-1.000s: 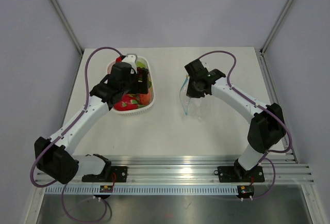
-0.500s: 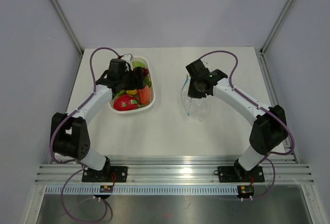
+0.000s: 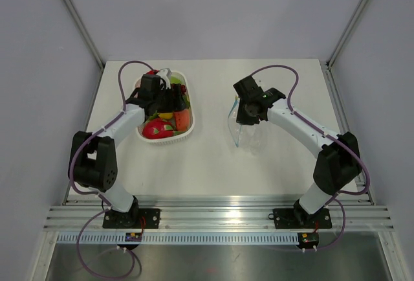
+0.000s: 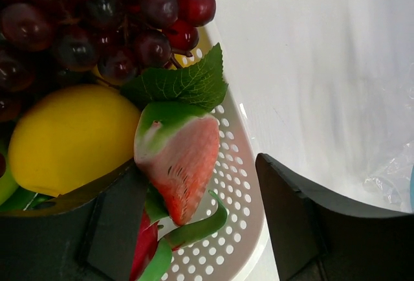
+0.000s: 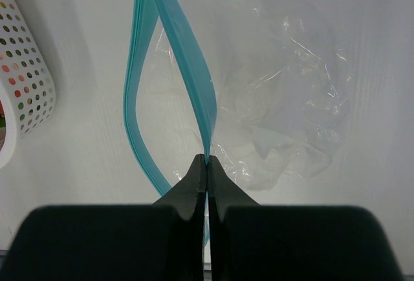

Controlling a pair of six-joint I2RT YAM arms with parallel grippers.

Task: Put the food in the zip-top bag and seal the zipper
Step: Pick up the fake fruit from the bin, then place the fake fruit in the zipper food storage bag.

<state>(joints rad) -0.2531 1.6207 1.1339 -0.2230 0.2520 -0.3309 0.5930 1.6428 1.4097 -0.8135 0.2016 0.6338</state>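
Note:
The food lies in a white slotted basket (image 3: 173, 140): dark purple grapes (image 4: 97, 28), a yellow lemon (image 4: 71, 138), a red watermelon slice beside a green leaf (image 4: 178, 83), and a red dragon fruit with green tips (image 4: 194, 229). My left gripper (image 3: 169, 100) is down in the basket, open, its jaws either side of the watermelon slice; the right finger (image 4: 291, 216) stands clear of it. My right gripper (image 5: 207, 161) is shut on the teal zipper (image 5: 187, 80) of the clear zip-top bag (image 5: 284, 112), which hangs with its mouth parted (image 3: 240, 129).
The basket's rim (image 5: 19, 80) shows at the left edge of the right wrist view, close to the bag. A corner of crinkly plastic (image 4: 394, 177) shows at the right in the left wrist view. Grey walls and metal posts surround the white table (image 3: 213, 164).
My left arm has swung further back over the basket and come down among the food, its jaws narrowing around the watermelon slice. The right gripper still holds the bag, almost still.

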